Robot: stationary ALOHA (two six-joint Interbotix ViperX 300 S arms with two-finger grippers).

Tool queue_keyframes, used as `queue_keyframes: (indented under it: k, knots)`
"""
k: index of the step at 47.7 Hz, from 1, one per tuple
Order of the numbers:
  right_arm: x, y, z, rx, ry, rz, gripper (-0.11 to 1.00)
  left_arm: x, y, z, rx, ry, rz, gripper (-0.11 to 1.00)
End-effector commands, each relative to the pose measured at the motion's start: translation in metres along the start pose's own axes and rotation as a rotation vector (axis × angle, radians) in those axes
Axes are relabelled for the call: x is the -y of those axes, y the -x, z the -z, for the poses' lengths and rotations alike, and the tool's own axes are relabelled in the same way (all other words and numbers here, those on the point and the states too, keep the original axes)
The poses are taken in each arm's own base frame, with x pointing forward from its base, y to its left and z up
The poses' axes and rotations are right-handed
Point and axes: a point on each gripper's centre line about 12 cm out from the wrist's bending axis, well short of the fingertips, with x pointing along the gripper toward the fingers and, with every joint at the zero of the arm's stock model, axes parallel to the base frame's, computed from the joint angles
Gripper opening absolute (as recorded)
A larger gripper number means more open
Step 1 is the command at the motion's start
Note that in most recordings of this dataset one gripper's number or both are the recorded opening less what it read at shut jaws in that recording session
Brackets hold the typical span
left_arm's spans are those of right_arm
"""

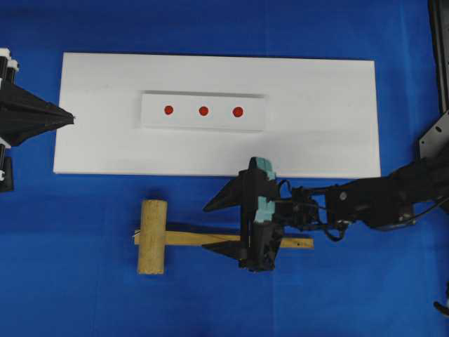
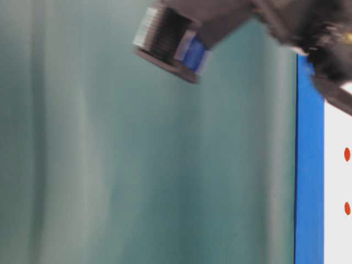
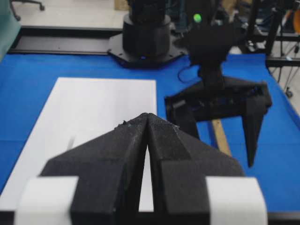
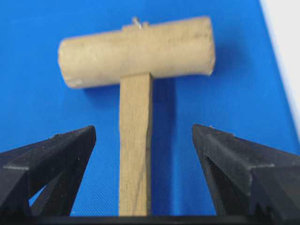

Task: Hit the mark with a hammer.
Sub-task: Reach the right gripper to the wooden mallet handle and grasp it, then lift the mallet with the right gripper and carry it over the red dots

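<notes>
The hammer (image 1: 163,237) is lying flat on the blue desk (image 1: 70,281), just below the long white board (image 1: 337,126). Its thick round head is pointing toward the left side of the overhead view and its flat handle is running off to the right. The right pincer (image 1: 223,226) is hanging over the middle of that handle with its jaws spread wide, one finger on each side of the wood and neither touching it. From the wrist view, the handle is sitting a little nearer one finger than the other.

To do this step well, I'd say the arm should be settling lower until the fingertips are flanking the handle's narrow edges, then centring itself so both pads are meeting the wood together; otherwise the handle may be skidding sideways on the cloth. Gripping farther from the head would be giving more swing, though also more droop.

The left pincer (image 1: 62,118) is resting at the board's left end, pressed together and holding nothing.

On the board a smaller raised white block (image 1: 203,123) is carrying three red dots (image 1: 203,111) in a row, all well apart from the hammer. No boxes, bowls or trays are showing anywhere.
</notes>
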Motion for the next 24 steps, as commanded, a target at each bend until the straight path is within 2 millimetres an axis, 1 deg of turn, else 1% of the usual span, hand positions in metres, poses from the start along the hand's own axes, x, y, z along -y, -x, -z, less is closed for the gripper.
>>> queue_keyframes:
  k: [1,6,12,15,24]
  knots:
    - [-0.006,-0.008,-0.003,0.028,-0.019,-0.006,0.88,0.000,-0.001,-0.004,0.014,0.003,0.001,0.00]
    - [-0.004,-0.019,0.008,0.012,-0.027,0.012,0.88,0.000,-0.002,-0.004,0.012,0.003,0.001,0.00]
    - [-0.006,-0.029,0.019,-0.006,-0.018,0.012,0.88,0.000,-0.002,-0.003,0.011,0.003,0.001,0.00]
    - [-0.007,-0.031,0.024,-0.017,-0.015,0.012,0.88,0.000,-0.002,-0.003,0.011,0.003,0.001,0.00]
    - [-0.007,-0.029,0.026,-0.025,-0.009,0.014,0.87,0.000,-0.001,-0.003,0.011,0.003,0.001,0.00]
